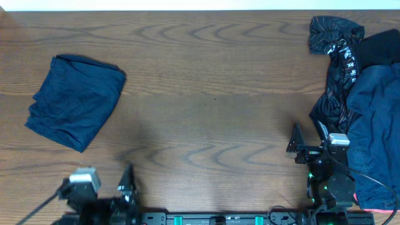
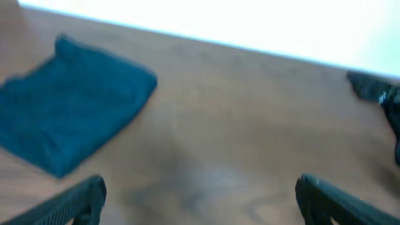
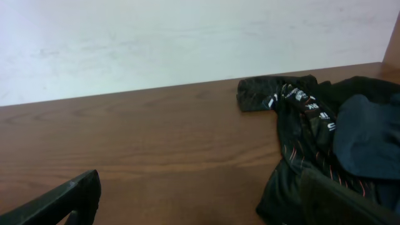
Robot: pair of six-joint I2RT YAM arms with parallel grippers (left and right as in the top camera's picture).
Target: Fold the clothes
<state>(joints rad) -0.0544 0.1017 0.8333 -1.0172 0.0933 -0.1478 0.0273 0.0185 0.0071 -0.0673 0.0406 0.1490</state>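
A folded plain navy garment (image 1: 75, 109) lies flat at the left of the table; it also shows in the left wrist view (image 2: 69, 115). A heap of unfolded clothes sits at the right edge: a black piece with white print (image 1: 337, 56) and navy cloth (image 1: 375, 125). The right wrist view shows the black piece (image 3: 300, 119) and navy cloth (image 3: 369, 134). My left gripper (image 1: 103, 181) is open and empty near the front edge, below the folded garment. My right gripper (image 1: 307, 140) is open and empty just left of the heap.
The wooden table (image 1: 212, 100) runs between the folded garment and the heap. A white wall (image 3: 187, 37) lies beyond the table's far edge. The arm bases stand along the front edge.
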